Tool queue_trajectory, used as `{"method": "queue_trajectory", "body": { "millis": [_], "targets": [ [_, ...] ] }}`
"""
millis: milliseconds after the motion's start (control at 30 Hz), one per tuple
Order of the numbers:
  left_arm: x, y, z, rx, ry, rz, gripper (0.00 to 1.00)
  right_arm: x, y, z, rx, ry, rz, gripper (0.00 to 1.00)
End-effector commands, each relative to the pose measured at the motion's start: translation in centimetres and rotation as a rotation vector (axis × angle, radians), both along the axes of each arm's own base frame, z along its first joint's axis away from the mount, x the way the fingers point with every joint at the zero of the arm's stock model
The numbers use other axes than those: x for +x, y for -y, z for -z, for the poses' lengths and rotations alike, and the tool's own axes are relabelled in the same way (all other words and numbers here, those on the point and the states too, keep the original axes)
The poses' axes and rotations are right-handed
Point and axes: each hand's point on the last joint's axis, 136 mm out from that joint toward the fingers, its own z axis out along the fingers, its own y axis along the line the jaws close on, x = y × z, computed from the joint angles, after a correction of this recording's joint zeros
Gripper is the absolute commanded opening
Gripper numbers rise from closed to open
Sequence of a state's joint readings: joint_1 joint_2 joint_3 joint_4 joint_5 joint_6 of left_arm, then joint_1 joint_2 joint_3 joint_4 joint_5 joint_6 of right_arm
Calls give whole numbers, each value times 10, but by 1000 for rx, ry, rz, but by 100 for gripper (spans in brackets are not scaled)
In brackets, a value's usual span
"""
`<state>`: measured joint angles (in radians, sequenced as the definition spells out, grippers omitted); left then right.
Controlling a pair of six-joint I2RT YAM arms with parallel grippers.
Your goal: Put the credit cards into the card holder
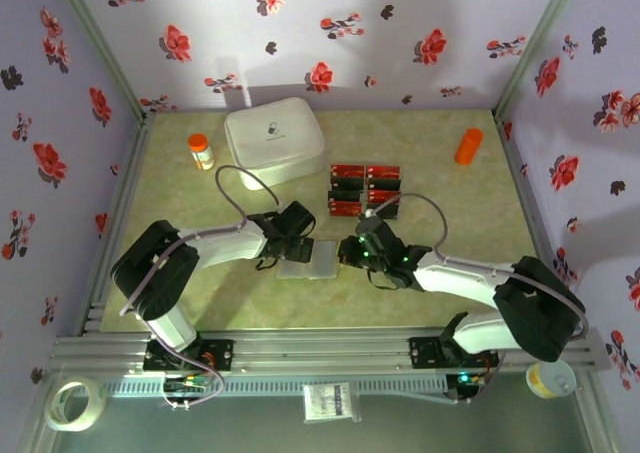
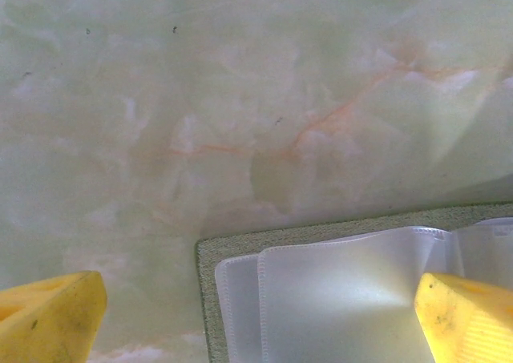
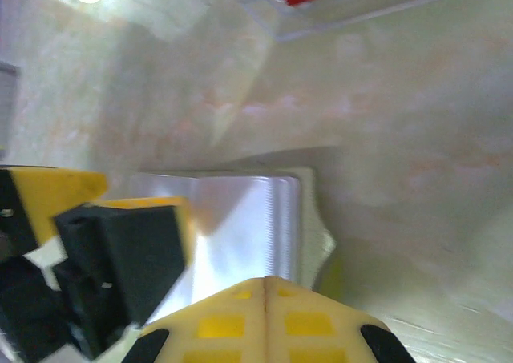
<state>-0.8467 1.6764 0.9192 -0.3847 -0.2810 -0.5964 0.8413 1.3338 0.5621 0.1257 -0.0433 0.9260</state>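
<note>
Olive-green flat card holder (image 1: pixel 315 263) lies open on pale green marbled table (image 1: pixel 200 293), clear sleeves up, between my tools. Left tool (image 1: pixel 283 248) spread wide over holder's left edge. Right tool (image 1: pixel 346 256) closed at holder's right edge. Red-and-black thin rectangular credit cards (image 1: pixel 365 191) in rows beyond holder, apart.

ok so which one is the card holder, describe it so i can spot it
Find the big white box at the back. In front of it, just near-left of the red and black credit cards, lies the card holder. Unlike them, it is a flat pale square with an olive-green border.
</note>
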Motion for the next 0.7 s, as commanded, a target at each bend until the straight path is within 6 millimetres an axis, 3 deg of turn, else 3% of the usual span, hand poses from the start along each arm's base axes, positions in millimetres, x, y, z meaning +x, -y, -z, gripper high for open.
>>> {"method": "queue_trajectory", "body": {
  "millis": [0, 233, 433, 667],
  "targets": [
    [-4, -1, -2, 6, 2, -7, 100, -3, -21, -4, -22, 7, -80, 0],
    [-1, -1, -10, 9, 16, -5, 100, -3, -44, 25, -41, -38, -111, 0],
    [-1, -4, -26, 4, 39, -6, 100, -10, -35, 54, -62, -81, -81, 0],
    [-11, -21, -22, 12, 44, -36, 100, -14, -23, 59, -66, -90, -48, 0]
  ]
}}
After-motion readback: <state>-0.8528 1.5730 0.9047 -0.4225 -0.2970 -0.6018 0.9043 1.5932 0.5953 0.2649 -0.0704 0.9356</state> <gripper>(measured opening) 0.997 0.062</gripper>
